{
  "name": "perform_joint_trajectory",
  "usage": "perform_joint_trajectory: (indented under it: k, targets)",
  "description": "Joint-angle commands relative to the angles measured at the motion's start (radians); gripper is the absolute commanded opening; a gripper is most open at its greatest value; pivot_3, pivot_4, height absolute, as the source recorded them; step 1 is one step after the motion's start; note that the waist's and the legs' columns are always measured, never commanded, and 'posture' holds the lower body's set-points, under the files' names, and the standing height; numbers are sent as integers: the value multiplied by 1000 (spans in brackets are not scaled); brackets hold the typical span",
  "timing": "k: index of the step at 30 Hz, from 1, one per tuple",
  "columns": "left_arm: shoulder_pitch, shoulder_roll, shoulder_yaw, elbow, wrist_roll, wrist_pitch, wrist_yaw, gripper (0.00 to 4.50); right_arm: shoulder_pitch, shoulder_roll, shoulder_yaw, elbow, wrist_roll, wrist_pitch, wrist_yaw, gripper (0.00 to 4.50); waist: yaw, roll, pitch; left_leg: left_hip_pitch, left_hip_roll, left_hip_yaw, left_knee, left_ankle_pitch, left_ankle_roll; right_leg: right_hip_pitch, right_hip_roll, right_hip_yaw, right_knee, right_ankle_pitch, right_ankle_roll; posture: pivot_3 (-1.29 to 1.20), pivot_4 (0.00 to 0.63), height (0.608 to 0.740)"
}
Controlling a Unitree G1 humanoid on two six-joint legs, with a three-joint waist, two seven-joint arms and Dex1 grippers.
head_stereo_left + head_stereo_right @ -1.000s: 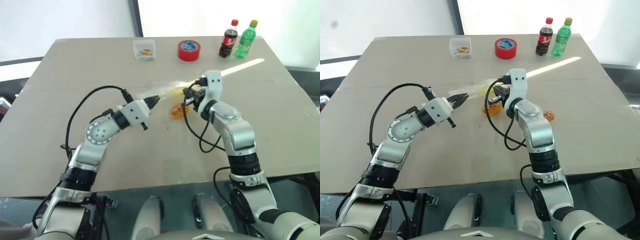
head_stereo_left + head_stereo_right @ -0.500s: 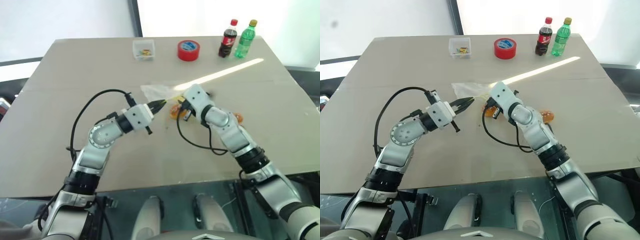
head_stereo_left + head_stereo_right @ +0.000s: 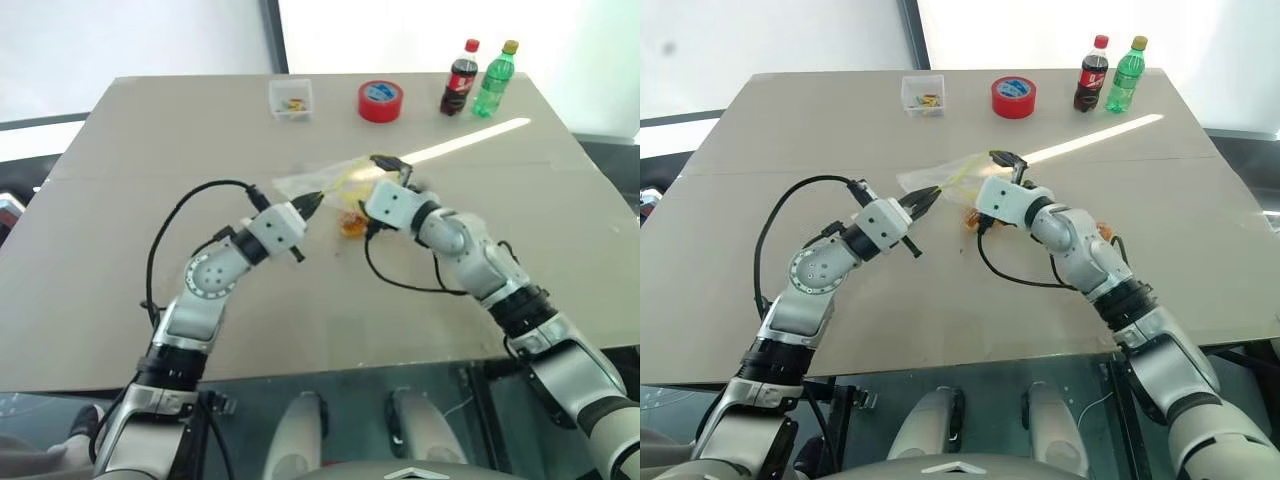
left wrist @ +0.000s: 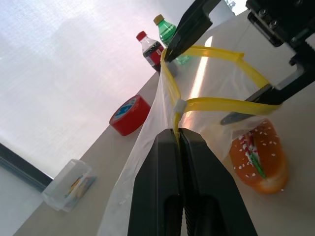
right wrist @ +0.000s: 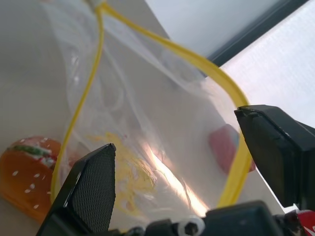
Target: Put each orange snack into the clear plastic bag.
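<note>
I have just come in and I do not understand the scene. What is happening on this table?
The robot is preparing to bag snacks. Its left gripper is shut on the yellow zip strip of the clear plastic bag, while the open right gripper spreads the bag's mouth from inside. One orange snack lies on the table beside the bag, not yet in it.

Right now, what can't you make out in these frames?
- Second orange snack: right eye view, mostly behind the right arm.
- Contents of the small clear box: head views, too small.
- Clear plastic bag: left wrist view, far end cut off by the edge.
- Bottle labels: too small.
</note>
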Motion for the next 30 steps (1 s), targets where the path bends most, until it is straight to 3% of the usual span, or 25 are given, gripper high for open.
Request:
perform_joint_trajectory:
  k: [1, 6, 10, 30]
  targets:
    - [-19, -16, 27, 2, 19, 16, 53, 0, 37, 32, -107, -216, 185, 90, 113, 4470, 0, 0, 0, 0, 0, 0, 0, 0, 0, 0, 0, 0, 0, 0, 0, 0, 150, 740]
    - [-27, -24, 35, 18, 25, 31, 87, 0, 126, 124, -236, -331, 437, 410, 200, 4470, 0, 0, 0, 0, 0, -1, 1, 0, 0, 1, 0, -1, 1, 0, 0, 0, 150, 740]
    - [-25, -19, 41, 23, 27, 37, 96, 0, 181, 129, -254, -252, 526, 463, 268, 4470, 2, 0, 0, 2, 0, -3, 6, 0, 0, 6, 0, -3, 0, 0, 0, 0, 150, 740]
    - [13, 3, 68, -45, 25, 94, 92, 0, -59, 232, -190, 388, 446, 150, 275, 4470, -3, 0, 0, 2, 1, -3, 9, 0, 0, 6, 1, -3, 1, 0, 0, 0, 150, 740]
